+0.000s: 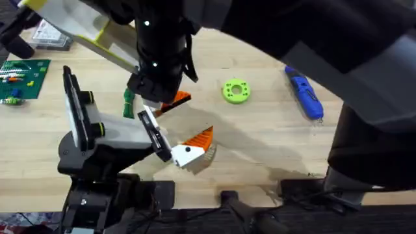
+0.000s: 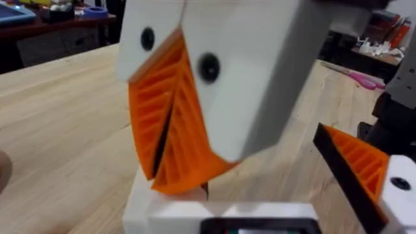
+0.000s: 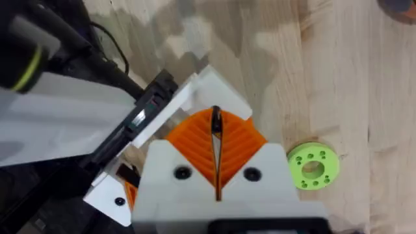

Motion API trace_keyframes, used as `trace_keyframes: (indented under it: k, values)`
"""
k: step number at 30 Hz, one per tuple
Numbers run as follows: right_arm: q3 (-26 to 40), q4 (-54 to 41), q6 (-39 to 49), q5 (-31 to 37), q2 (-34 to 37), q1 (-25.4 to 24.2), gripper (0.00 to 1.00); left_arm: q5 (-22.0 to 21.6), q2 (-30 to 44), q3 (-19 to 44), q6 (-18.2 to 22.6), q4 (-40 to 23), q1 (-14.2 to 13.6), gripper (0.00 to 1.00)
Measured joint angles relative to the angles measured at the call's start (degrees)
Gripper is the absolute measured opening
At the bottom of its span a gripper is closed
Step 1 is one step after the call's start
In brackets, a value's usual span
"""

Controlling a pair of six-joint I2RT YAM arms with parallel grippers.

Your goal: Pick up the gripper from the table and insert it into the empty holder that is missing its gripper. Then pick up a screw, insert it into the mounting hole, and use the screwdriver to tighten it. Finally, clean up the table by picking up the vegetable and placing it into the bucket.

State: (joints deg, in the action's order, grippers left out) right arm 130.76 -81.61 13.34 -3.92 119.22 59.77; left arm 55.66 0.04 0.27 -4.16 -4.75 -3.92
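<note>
The holder [image 1: 117, 133] stands at the lower left on its black stand, with one orange ribbed finger [image 1: 200, 138] [image 2: 356, 162] mounted on it. My right gripper [image 1: 162, 103] [image 2: 185, 185] [image 3: 216, 120] points straight down just behind it, pads closed on a dark screw, tips on a white block [image 2: 162, 201]. An orange wedge [image 1: 177, 99] shows at that arm's tip; I cannot tell whether it is the loose gripper or a pad. The dark-green vegetable [image 1: 128, 103] lies beside the holder. The blue screwdriver [image 1: 304, 96] lies far right. The bucket is out of view.
A lime-green disc [image 1: 235, 91] [image 3: 312, 168] lies between the right gripper and the screwdriver. A green circuit board [image 1: 23, 78] and a clear box [image 1: 52, 32] sit at the far left. A white and yellow arm part [image 1: 97, 36] crosses the upper left.
</note>
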Motion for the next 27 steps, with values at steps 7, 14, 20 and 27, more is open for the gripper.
trace_keyframes:
  k: [7, 14, 20, 27]
  values:
    - [0.02, 0.20, 0.00, 0.00, 0.00, 0.00, 0.012, 0.02, -0.01, 0.00, 0.00, 0.00, 0.00, 0.986]
    - [0.02, 0.54, 0.00, 0.00, 0.05, 0.01, 0.012, 0.02, -0.01, 0.00, 0.00, 0.00, 0.00, 0.987]
    - [0.37, 0.69, 0.00, -0.02, 0.60, 0.01, 0.012, 0.00, 0.01, 0.00, -0.63, 0.00, 0.00, 0.987]
    - [0.46, 1.23, 0.00, -0.01, 1.17, 0.11, 0.012, 0.05, -0.01, 0.00, -0.65, 0.01, 0.00, 0.987]
